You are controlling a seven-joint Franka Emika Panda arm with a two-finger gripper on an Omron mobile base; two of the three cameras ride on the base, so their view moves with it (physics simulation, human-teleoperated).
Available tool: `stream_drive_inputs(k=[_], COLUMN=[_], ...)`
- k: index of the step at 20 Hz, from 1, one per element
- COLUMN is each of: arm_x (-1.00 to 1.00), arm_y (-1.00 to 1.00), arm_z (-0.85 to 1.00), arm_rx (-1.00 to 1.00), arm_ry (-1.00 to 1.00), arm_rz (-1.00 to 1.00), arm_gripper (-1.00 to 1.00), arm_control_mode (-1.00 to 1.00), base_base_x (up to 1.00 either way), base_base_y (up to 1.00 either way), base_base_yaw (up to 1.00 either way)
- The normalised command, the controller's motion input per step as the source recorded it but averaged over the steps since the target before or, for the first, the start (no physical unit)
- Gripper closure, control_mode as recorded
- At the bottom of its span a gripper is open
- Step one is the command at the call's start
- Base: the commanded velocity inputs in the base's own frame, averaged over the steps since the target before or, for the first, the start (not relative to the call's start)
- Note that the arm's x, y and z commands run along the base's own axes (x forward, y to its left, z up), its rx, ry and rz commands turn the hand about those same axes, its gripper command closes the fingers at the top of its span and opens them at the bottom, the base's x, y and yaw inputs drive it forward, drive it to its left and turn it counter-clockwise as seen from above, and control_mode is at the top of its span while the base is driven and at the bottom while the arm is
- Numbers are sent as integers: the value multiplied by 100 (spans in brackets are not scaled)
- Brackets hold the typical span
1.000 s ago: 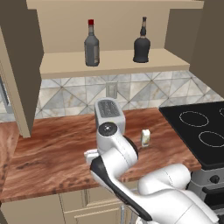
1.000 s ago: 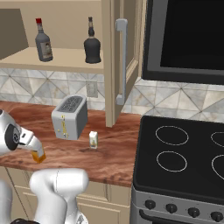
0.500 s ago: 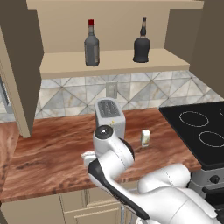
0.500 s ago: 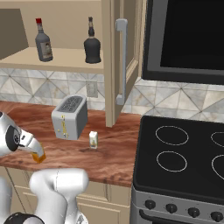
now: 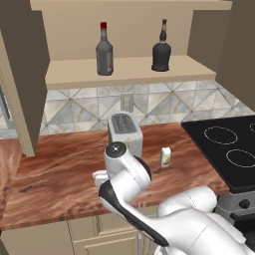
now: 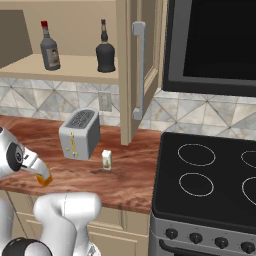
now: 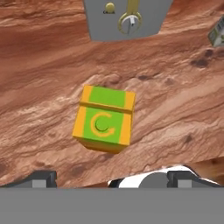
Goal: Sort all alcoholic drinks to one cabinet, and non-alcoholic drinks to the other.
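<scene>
**Hovering over the orange carton, fingers spread wide**

Hanging above the wooden counter (image 7: 52,65), gripper (image 7: 111,177) wide open and holding nothing, both dark fingertips (image 7: 41,178) low in the hand view and well apart. Directly ahead of them, clear of both tips, the orange-yellow carton (image 7: 105,119) with its green patch and a curled orange mark on top, standing on the counter. Seen again in the right base view as a small orange shape (image 6: 43,176) just by the gripper's fingertips near the counter's front edge.

Beyond the carton, the grey toaster (image 5: 124,132), its front lever and knob facing the hand (image 7: 127,17); closest obstacle on the far side of the carton, though not touching it. To the right of the toaster, apart from it, the small white-cream carton (image 5: 166,156) upright on the counter (image 6: 106,160). Further right, the black stovetop (image 5: 224,154) with its ring burners.

Behind everything, the tiled backsplash (image 5: 84,107) with a wall outlet (image 5: 127,102). Above it, the wider tan cabinet (image 5: 129,69) standing open, on its pale shelf the slim grey bottle with red cap (image 5: 104,50) at left and the squat black bottle (image 5: 162,49) at right, well apart. At the cabinet's right edge, an open door with a grey bar handle (image 6: 139,70).
</scene>
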Motion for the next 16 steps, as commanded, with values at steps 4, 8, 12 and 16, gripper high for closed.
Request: stream_drive_inputs(k=[4,8,12,16], arm_x=[16,19,21,27], arm_y=[0,0,0,6], arm_z=[0,0,-2,-22], arm_rx=[0,0,0,0], arm_ry=[0,0,1,4], arm_rz=[-6,-4,-3,-1], arm_gripper=[-100,-100,-100,-100], arm_control_mode=[-100,-100,-100,-100], base_base_x=[0,0,0,0], base_base_y=[0,0,0,0], base_base_yaw=[0,0,0,0])
